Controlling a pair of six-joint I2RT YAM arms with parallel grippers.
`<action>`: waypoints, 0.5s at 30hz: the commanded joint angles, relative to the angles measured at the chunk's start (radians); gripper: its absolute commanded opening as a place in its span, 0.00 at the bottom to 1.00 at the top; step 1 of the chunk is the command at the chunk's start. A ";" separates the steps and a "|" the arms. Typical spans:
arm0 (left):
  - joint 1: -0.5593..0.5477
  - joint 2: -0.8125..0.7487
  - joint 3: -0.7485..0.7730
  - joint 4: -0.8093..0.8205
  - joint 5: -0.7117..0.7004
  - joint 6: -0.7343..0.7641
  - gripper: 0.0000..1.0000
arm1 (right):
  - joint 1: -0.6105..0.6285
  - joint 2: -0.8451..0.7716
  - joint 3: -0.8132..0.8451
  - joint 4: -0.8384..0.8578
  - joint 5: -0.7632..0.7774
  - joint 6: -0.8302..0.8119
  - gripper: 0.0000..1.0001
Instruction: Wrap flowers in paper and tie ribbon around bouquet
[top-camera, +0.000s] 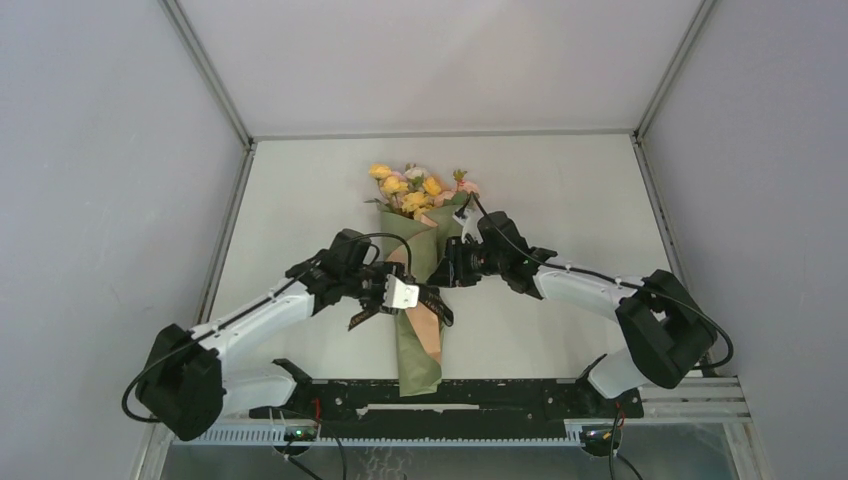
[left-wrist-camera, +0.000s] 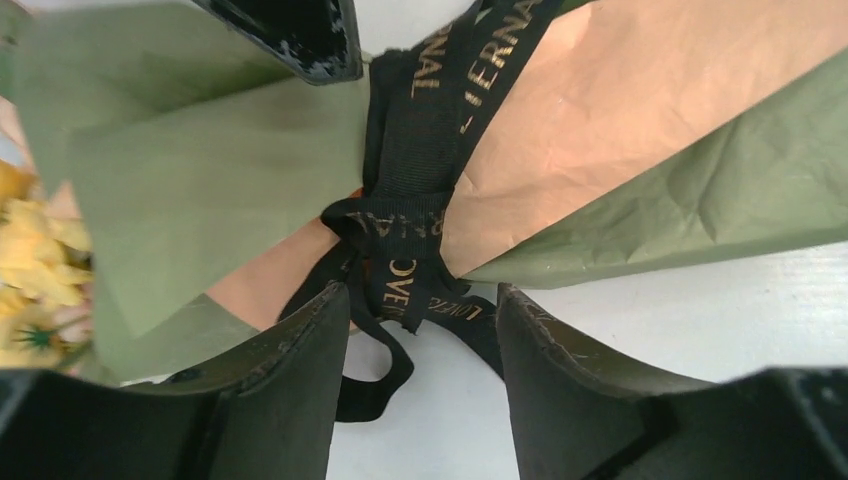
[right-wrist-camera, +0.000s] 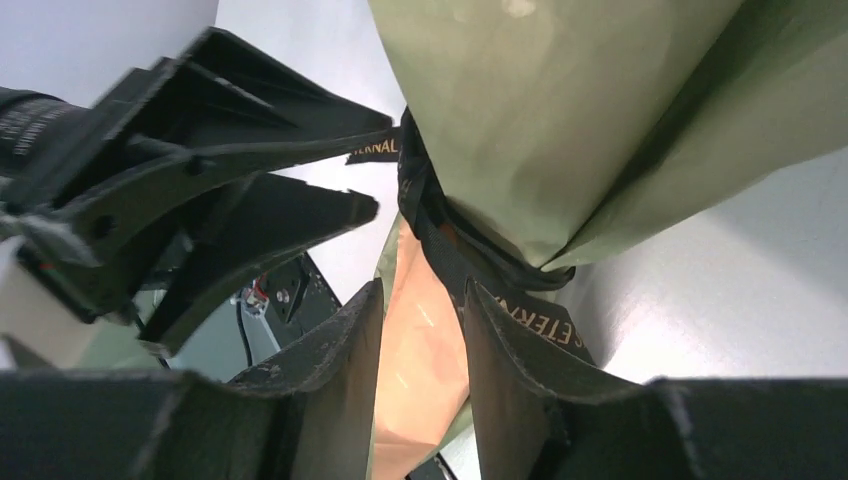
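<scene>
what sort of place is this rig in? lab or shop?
Most likely a lab test cell: plain grey wall panels in metal framing, a white table carrying one bouquet, and the left arm and right arm bolted to a rail at its near edge.

- The table (top-camera: 560, 200) has a white, matt, flat top.
- A pale back wall (top-camera: 440, 60) closes the far side of it.
- The left wall (top-camera: 90, 200) and the right wall (top-camera: 770, 150) are plain grey-lilac panels.
- Thin metal struts (top-camera: 205, 70) run along the corners where the panels meet.
- A ribbed aluminium rail (top-camera: 690, 400) lies at the near edge.
- The light is soft and even, and the shadows are weak.
</scene>
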 joint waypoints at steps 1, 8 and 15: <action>0.001 0.060 -0.038 0.176 -0.040 -0.094 0.61 | -0.006 0.030 0.031 0.115 -0.041 0.039 0.44; -0.021 0.104 -0.038 0.208 -0.078 -0.072 0.50 | -0.002 0.071 0.031 0.122 -0.057 0.037 0.43; -0.024 0.102 -0.036 0.173 -0.078 -0.044 0.24 | 0.003 0.074 0.031 0.121 -0.064 0.027 0.41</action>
